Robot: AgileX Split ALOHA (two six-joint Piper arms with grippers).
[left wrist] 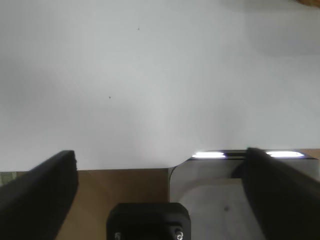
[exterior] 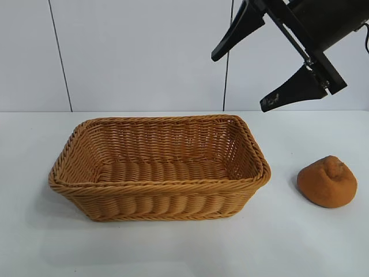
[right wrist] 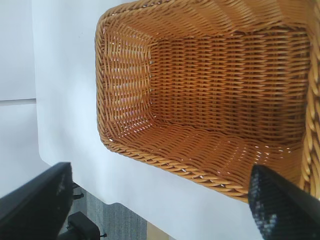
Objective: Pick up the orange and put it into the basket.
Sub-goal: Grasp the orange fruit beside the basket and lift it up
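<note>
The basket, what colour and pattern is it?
The basket is tan-orange woven wicker with a braided rim; the right wrist view shows the weave best.

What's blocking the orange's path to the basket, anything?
Nothing visible. The orange sits on bare table just right of the basket, apart from it. Only the basket's near wall must be cleared. The right gripper hangs open above, holding nothing.

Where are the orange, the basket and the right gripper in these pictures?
orange (exterior: 327, 183): exterior view, middle of its rough skin.
basket (exterior: 161, 183): exterior view, near braided rim.
right gripper (exterior: 242, 81): exterior view, gap midway between its open fingertips, above the basket's far right corner.
</note>
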